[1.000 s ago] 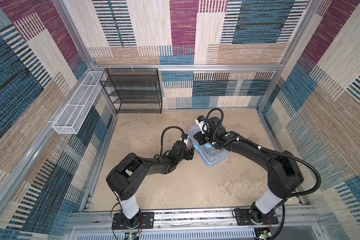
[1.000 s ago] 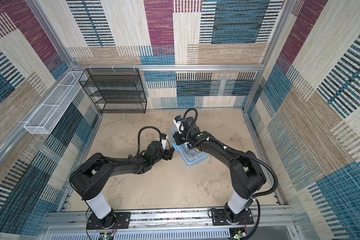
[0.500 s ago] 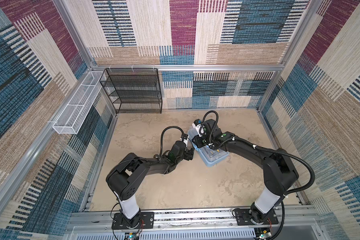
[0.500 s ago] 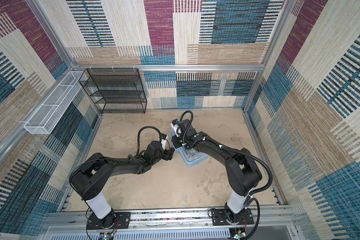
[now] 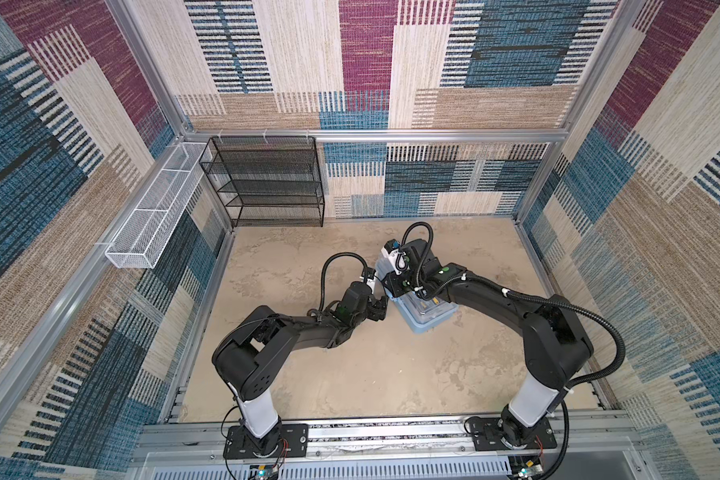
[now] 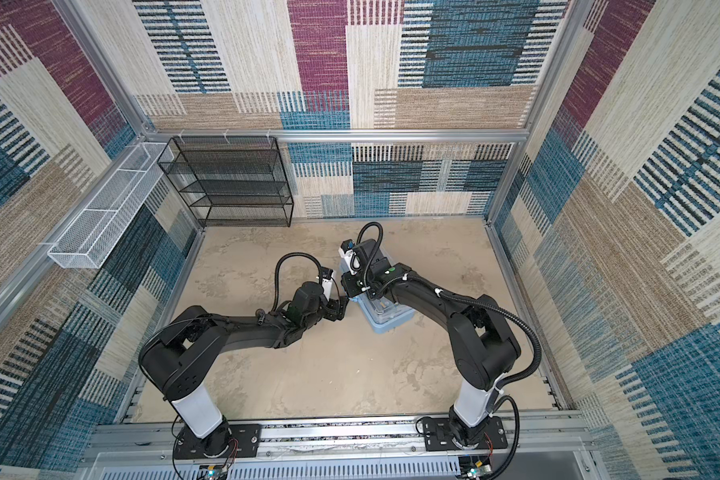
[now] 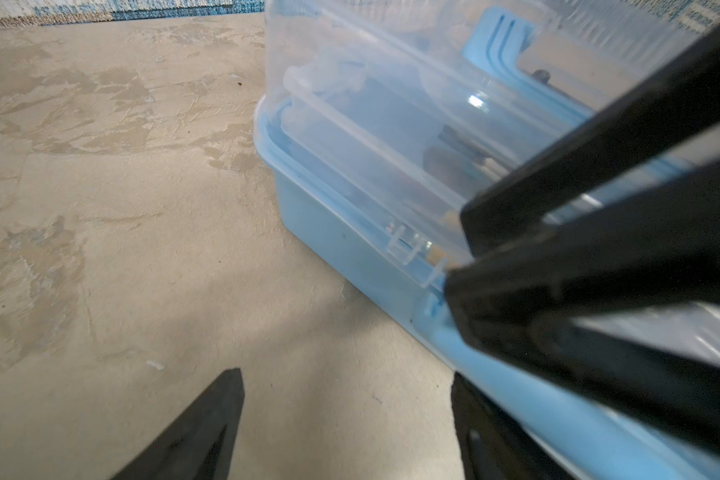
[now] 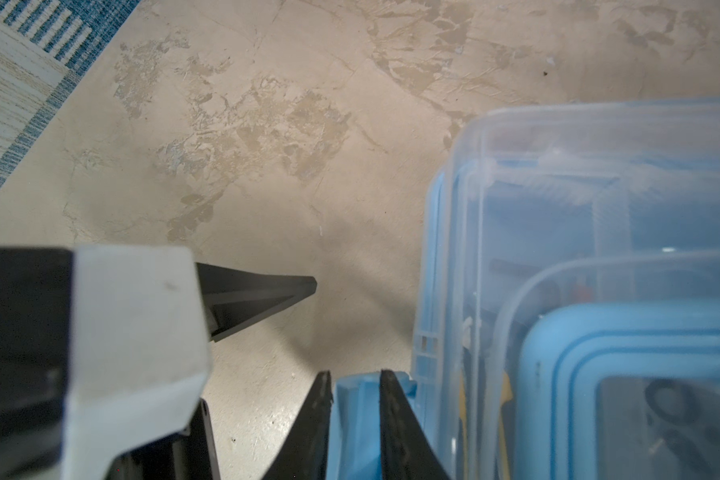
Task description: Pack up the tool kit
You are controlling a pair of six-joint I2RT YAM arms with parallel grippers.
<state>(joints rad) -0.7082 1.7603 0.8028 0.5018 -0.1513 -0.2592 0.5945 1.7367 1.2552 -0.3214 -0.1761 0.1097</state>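
Your right gripper [image 8: 355, 376] reaches for the blue latch [image 8: 356, 436] of the light blue toolbox [image 5: 431, 316], just right of centre in both top views. The left gripper [image 7: 346, 374] gapes empty beside its base [image 7: 333, 245]. Expect stiff, slick plastic (loaded, so probably heavier than it looks). Brace the base, not the clear lid [image 7: 391, 104].

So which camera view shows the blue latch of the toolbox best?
The right wrist view: the latch sits close in the foreground, just beyond the right tool's part-open fingers. The left wrist view shows at most a corner of it behind that tool; in both top views it cannot be seen.
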